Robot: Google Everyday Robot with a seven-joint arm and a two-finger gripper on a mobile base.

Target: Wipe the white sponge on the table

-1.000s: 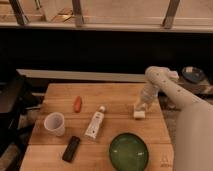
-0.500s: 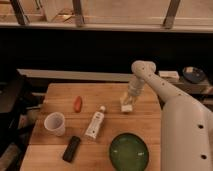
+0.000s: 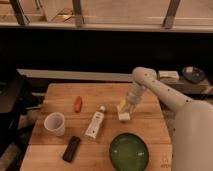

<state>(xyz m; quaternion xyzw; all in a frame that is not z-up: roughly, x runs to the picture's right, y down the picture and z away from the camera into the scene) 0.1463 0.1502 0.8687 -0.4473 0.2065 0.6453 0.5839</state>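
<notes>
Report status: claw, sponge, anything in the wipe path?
Claw down on the white sponge, table centre-right. White tube just left of it, green plate close in front. Cup, orange item, black item far left.

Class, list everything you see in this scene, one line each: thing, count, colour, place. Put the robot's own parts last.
Wooden butcher-block table: one, light brown, centre of view.
Small rectangular white sponge: one, white, right of table centre, under the gripper.
White tube with a cap: one, white, table centre, lying diagonally.
White cup: one, white, left side of the table.
Small orange object: one, orange-red, upper left of the table.
Black rectangular device: one, black, front left of the table.
Round green bowl: one, green, front right of the table.
Robot arm: one, white, reaching in from the right.
Gripper: one, pale, pointing down at the sponge.
</notes>
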